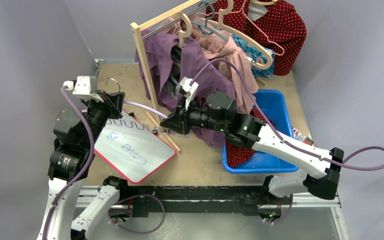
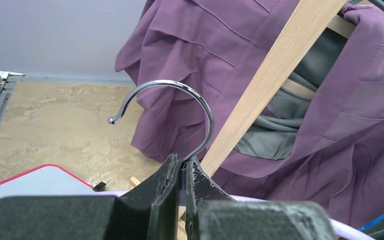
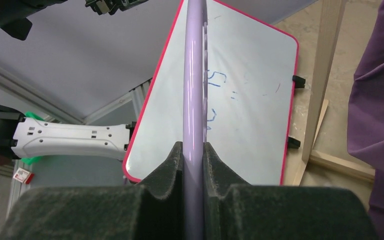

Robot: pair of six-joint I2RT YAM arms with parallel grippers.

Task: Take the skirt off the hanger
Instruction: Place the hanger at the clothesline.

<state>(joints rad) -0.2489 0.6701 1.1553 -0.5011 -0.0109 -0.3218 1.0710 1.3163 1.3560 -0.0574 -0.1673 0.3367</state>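
seen from above, two robot arms hold a lilac plastic hanger (image 1: pixel 142 107) between them, high over a beige table (image 1: pixel 200 165). the left gripper (image 2: pixel 184 167), at 9 o'clock from the table's middle, is pinched tight on the stem of the hanger's chrome wire hook (image 2: pixel 172 83), which curls up above its fingers. the right gripper (image 3: pixel 192 150), near the middle, is clamped on the hanger's thin lilac bar, foam pads pressing both sides. the hanger hangs above a red-edged whiteboard with blue scribbles (image 1: pixel 135 150), which lies flat at 8 o'clock. no cloth shows on the stretch of bar between the grippers.

a purple pleated cloth (image 2: pixel 195 45) drapes over a pale wooden clothes rack (image 1: pixel 145 55) at 12 o'clock, just beside the right gripper. whether it is clipped to the hanger cannot be told. a blue plastic bin (image 1: pixel 280 107) at 3 o'clock holds a red dotted cloth (image 1: pixel 240 152).
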